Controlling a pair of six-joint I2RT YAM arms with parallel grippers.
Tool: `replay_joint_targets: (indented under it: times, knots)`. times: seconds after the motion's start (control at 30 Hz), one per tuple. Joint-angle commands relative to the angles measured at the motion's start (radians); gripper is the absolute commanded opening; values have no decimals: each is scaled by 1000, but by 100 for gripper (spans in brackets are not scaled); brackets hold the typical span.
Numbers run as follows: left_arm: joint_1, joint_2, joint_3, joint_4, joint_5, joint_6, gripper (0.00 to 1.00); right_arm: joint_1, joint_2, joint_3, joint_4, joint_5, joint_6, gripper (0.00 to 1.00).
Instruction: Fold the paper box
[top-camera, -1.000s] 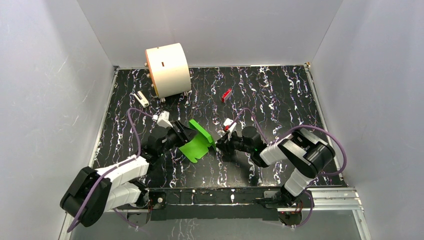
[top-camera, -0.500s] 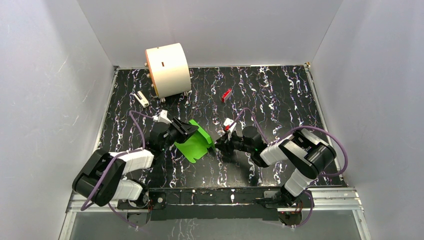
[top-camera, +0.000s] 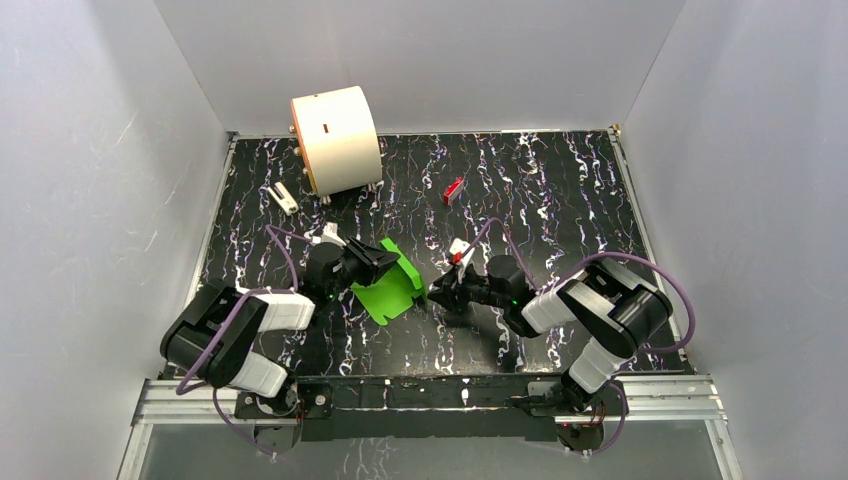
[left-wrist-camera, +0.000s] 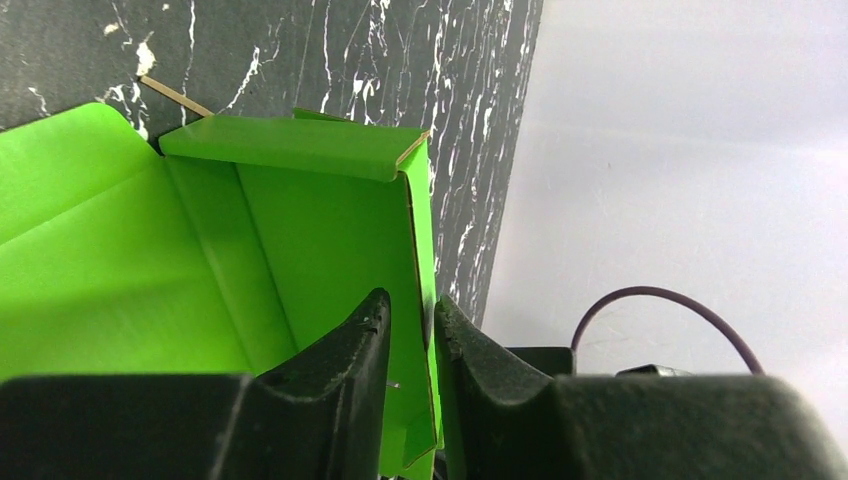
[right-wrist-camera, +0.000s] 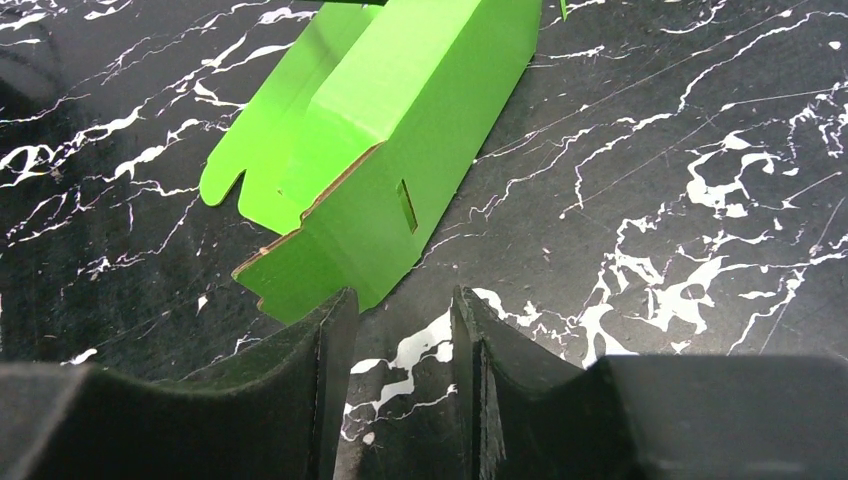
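The paper box (top-camera: 388, 292) is bright green card, half folded, lying on the black marbled table between my two arms. My left gripper (top-camera: 378, 262) is at its far left side. In the left wrist view the fingers straddle an upright wall of the paper box (left-wrist-camera: 300, 230), and the left gripper (left-wrist-camera: 412, 305) has only a narrow slit left around the card. My right gripper (top-camera: 436, 290) stands open and empty just off the box's right end. In the right wrist view the paper box (right-wrist-camera: 400, 130) has its near corner by the left finger of the right gripper (right-wrist-camera: 405, 300).
A large cream cylinder (top-camera: 336, 138) stands at the back left. A small red block (top-camera: 453, 190) lies at the back centre and a small white piece (top-camera: 284, 198) near the cylinder. Grey walls close in the table on three sides.
My left arm has swung its elbow forward and its jaws have narrowed round the box's wall. The right jaws have widened a little. The box has shifted slightly.
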Motion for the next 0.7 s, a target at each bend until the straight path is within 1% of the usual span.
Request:
replay_joint_targets:
  times: [0.0,0.17,0.3,0.43,0.67]
  knots:
    - [7,13,24,71,36,-48,19,6,2,-14,91,-22,23,49]
    - [7,30,11,118,36,-80,11,14,2,-38,139,-2,38,52]
    - [3,47,0,151,34,-101,0,18,10,-48,191,-13,55,53]
    - [0,53,-30,201,13,-129,0,30,15,-39,216,-23,69,53]
    - [-16,61,-49,238,4,-148,0,64,32,-24,260,25,75,54]
